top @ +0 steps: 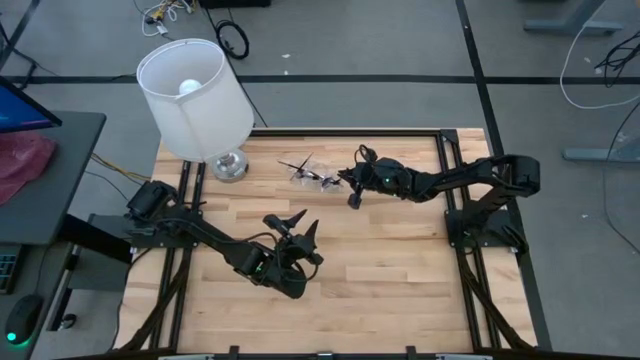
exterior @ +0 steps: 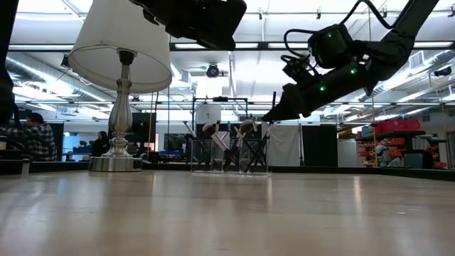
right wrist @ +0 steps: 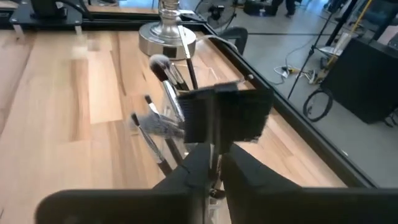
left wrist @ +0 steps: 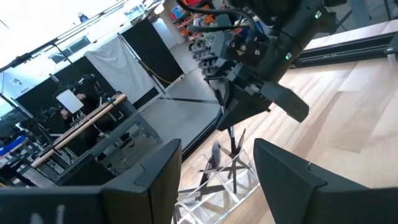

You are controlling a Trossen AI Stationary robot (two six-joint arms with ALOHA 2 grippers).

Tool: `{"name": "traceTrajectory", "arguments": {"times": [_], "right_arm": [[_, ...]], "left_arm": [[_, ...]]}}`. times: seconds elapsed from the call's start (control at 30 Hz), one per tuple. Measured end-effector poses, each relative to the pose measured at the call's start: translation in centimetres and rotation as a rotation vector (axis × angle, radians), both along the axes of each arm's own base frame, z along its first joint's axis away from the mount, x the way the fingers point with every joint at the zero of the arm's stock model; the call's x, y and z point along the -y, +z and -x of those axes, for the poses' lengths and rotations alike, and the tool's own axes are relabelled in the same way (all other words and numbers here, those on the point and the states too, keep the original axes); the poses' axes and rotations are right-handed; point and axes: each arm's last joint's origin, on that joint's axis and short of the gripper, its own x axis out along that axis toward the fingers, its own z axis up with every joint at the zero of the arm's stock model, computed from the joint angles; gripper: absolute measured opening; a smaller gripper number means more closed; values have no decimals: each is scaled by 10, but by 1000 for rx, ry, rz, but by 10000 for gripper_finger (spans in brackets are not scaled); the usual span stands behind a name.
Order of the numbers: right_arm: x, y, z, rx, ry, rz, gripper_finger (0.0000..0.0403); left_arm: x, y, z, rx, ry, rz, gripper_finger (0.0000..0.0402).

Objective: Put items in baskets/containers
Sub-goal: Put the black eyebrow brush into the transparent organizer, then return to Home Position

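Note:
A small clear container stands on the wooden table near the lamp, with several dark-handled makeup brushes leaning in it, bristles up. It also shows in the low view and the right wrist view. My right gripper slants down just right of and above the container, fingers nearly together around a thin dark brush. My left gripper hovers over the table's middle, nearer than the container. It is open and points level at the container, with nothing between its fingers. My right gripper has a thin dark brush handle between its two fingers, coming from the table's right and slanting down. The handle runs forward into a broad dark blurred shape over the container. The brush is clear of the table; whether both fingers touch it I cannot tell.
A white-shaded lamp stands on a silver base at the table's far left, close to the container. Black rails frame the table. People sit in the room beyond. Bare wood lies at the near side.

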Motion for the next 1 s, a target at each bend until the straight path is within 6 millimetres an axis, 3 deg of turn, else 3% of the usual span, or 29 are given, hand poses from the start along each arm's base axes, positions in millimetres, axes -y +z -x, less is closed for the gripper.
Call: {"name": "traceTrajectory", "arguments": {"times": [0.27,0.4,0.5,0.67,0.8,0.9,1.0], "right_arm": [[0,5,-1,29,10,38,121],[-6,22,3,81,24,52,155],[-18,45,13,116,61,69,169],[-47,97,52,189,163,162,174],[-65,134,98,303,233,212,166],[-71,150,134,376,249,207,159],[-72,150,161,346,254,202,154]], "left_arm": [[0,0,0,4,0,3,204],[2,5,3,49,-4,30,204],[4,23,12,75,-22,42,203],[-8,81,42,82,-105,78,204],[-44,125,82,43,-403,354,204],[-82,135,109,-42,-488,579,203],[-108,127,121,-120,-366,556,200]]}}
